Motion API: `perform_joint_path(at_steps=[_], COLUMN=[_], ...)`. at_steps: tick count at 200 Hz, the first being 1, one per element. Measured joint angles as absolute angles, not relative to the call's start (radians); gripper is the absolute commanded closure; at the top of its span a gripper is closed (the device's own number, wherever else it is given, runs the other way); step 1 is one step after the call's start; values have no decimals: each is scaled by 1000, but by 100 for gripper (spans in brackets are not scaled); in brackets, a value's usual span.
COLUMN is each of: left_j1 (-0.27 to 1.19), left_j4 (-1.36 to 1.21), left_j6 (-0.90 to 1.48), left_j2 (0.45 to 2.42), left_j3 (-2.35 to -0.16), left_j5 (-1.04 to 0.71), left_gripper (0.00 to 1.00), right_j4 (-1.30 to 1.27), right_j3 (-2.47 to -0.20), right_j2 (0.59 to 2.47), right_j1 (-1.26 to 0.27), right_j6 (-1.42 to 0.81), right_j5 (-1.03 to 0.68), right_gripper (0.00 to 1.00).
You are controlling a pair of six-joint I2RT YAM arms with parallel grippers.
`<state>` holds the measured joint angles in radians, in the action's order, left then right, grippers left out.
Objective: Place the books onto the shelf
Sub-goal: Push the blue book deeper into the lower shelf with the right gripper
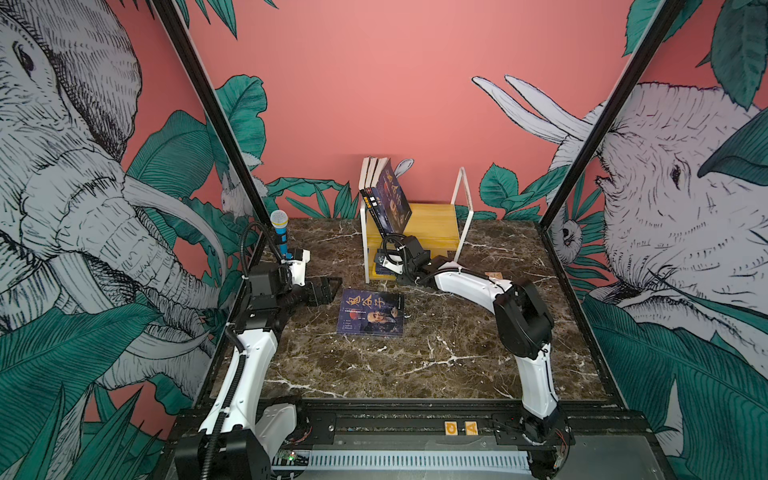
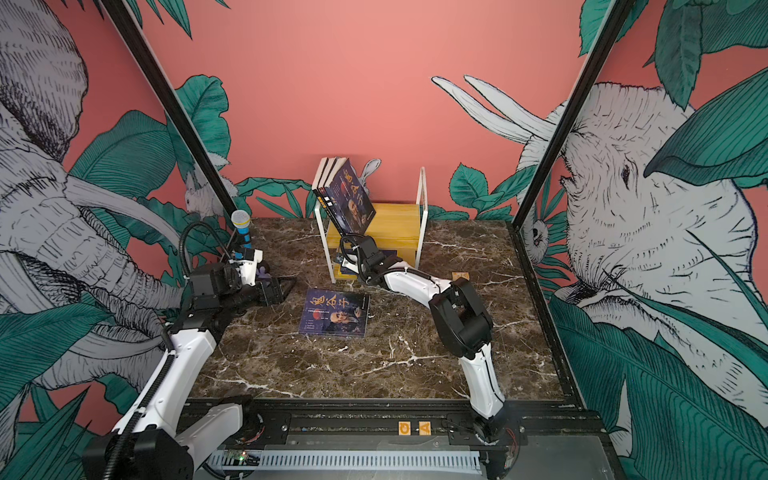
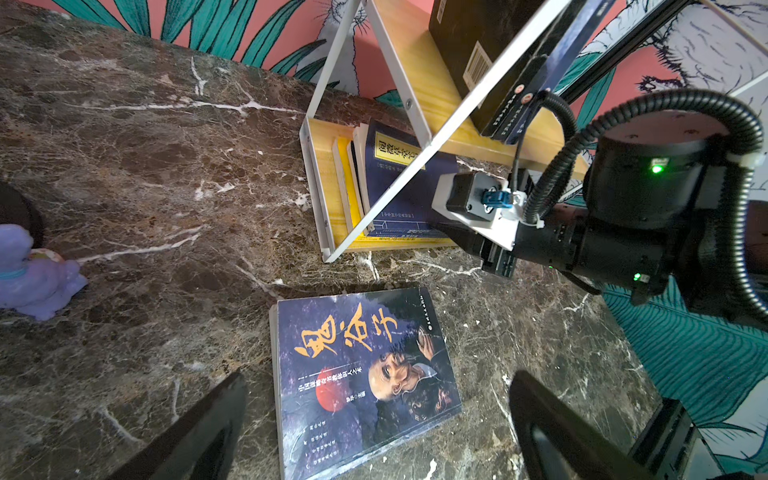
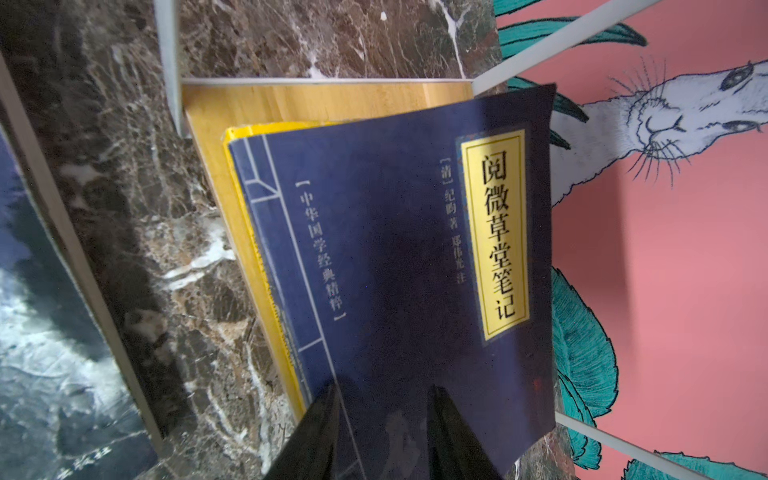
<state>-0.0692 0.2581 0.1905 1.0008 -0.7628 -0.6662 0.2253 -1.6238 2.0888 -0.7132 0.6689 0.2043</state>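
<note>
Marble tabletop (image 1: 415,365), navy book (image 1: 371,312) lying flat, pink mural walls (image 1: 374,83)

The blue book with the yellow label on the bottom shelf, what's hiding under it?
A yellow book lies under the blue book, flat on the bottom board of the shelf. Only its edge peeks out; its cover is hidden.

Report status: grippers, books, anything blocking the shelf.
Left gripper open, near the portrait book, flat on the table. Right gripper part-open, tips at the yellow-label book on the lower tier of the shelf. Nothing seen blocking.
</note>
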Motion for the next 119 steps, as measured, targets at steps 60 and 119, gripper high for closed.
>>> perform_joint_path(at_steps=[60, 119], left_j1=[-69, -70], left_j4=[256, 256], left_j6=[191, 191], left_j2=[1001, 1001], left_j3=[-762, -762], left_j5=[-667, -669], left_gripper=[1, 0], right_j4=[224, 221], right_j3=[-1624, -1620], right_j2=[2089, 2086], right_j1=[-714, -715], right_j6=[676, 677], right_j5=[214, 220], right_gripper=[62, 59])
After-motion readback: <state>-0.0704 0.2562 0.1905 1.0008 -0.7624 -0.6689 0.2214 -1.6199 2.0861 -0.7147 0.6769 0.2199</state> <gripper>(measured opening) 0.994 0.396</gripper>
